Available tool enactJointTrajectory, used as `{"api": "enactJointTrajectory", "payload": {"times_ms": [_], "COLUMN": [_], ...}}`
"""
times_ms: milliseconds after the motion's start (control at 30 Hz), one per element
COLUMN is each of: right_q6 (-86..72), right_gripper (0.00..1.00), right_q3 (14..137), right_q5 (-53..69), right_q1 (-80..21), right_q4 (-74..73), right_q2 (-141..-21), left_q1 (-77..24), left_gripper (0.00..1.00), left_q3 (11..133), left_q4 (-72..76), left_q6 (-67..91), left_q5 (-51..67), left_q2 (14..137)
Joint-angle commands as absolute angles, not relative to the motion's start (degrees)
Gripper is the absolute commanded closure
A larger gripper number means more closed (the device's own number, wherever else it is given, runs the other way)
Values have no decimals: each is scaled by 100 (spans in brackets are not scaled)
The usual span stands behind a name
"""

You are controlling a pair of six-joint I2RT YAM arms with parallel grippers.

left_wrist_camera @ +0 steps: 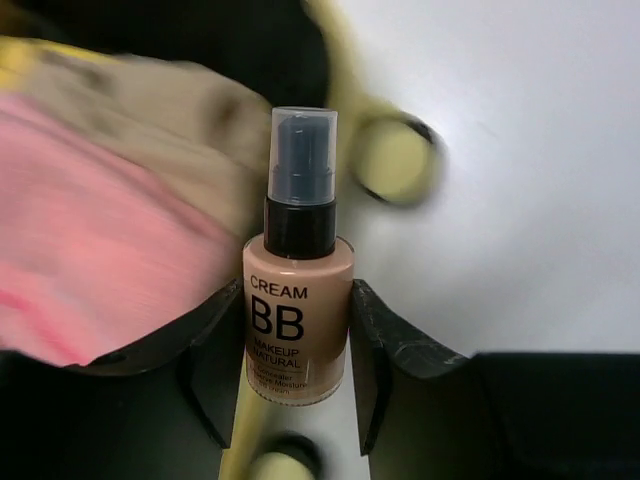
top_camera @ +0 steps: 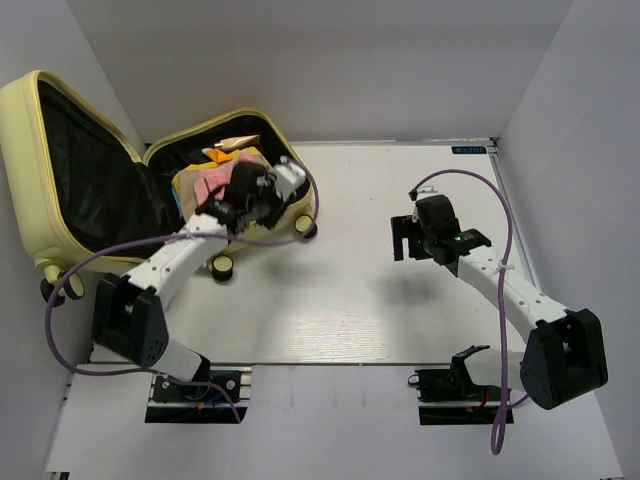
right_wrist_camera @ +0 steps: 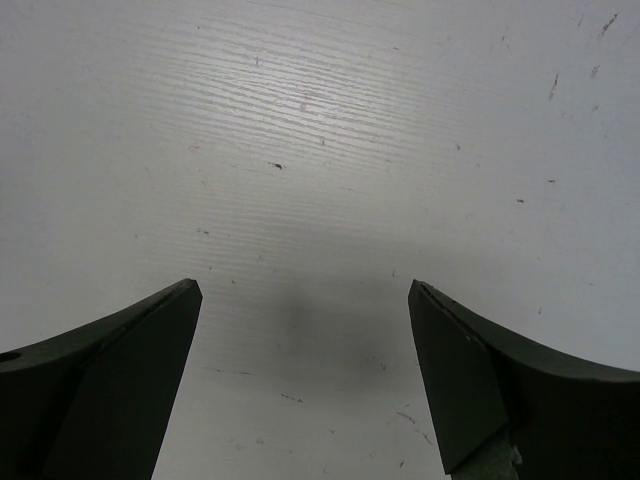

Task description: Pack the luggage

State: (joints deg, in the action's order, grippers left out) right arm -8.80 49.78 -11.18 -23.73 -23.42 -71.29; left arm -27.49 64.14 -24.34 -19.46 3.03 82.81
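A: Where is the luggage (top_camera: pixel 18 150)?
B: Open on the table's (top_camera: pixel 350 300) far left, pink clothes (top_camera: pixel 212 185) inside
A: And the claws?
B: Left gripper (left_wrist_camera: pixel 298 300) clenched on 1 BB cream bottle (left_wrist_camera: pixel 299 255) over the luggage's right rim; right gripper (right_wrist_camera: pixel 305 300) released, well right of the luggage

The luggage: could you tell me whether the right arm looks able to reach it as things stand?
Probably not easily: the luggage sits far left, the right arm hangs over the table on the right, jaws open, and the left arm, gripping a BB cream bottle, lies between.

Bright, even light; blurred left-wrist background
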Motion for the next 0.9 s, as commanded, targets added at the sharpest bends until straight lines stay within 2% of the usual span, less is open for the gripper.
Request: {"api": "enactJointTrajectory", "payload": {"times_ms": [0,67,100,133,233,367,400,433,467,500,533,567,700,833,867], "right_q6": [-853,-853,-853,-853,-835,-914,-923,-905,-905,-923,-914,-914,-757,-747,-782], "right_gripper": [10,10,10,10,10,10,10,10,10,10,10,10,10,11,11], "right_q3": [5045,5080,5080,5071,5132,5326,5361,5414,5458,5484,5493,5502,5589,5914,5967], "right_q5": [-1266,-1380,-1380,-1362,-1380,-1380,-1328,-1388,-1415,-1406,-1432,-1380,-1204,-923,-714], "right_q1": [-2355,-2364,-2364,-2356,-2364,-2356,-2355,-2347,-2364,-2364,-2364,-2356,-2356,-2382,-2364], "right_q4": [-2171,-2206,-2171,-2153,-2127,-2145,-2153,-2179,-2223,-2232,-2250,-2259,-2171,-2127,-2083], "right_q2": [-7137,-7146,-7163,-7180,-7321,-7531,-7576,-7620,-7681,-7690,-7717,-7708,-7813,-8112,-8252], "left_q1": [-1980,-1480,-1381,-1293,-1046,-783,-765,-721,-669,-659,-659,-668,-799,-1212,-1352], "left_gripper": [100,100,100,99,99,99,96,84,26,26,4,0,0,0,0], "left_q3": [7668,8654,8944,9704,10640,11345,11477,11661,11689,11663,11506,11435,11267,11786,11734], "left_q4": [-2038,-2372,-2382,-2347,-1795,-1099,-1203,-1239,-1161,-1082,-855,-835,-1352,-3565,-4247], "left_q6": [-2584,-2356,-2295,-2250,-2469,-2996,-3014,-2997,-2954,-2936,-2918,-2822,-2497,-1461,-624], "left_q5": [28,-498,-936,-1306,-2028,-2013,-1978,-1995,-2160,-2301,-2599,-2662,-2768,-3278,-3557], "left_q2": [9108,9543,10224,10439,11398,12198,12425,12558,12560,12568,12490,12428,11771,11006,10708]}}
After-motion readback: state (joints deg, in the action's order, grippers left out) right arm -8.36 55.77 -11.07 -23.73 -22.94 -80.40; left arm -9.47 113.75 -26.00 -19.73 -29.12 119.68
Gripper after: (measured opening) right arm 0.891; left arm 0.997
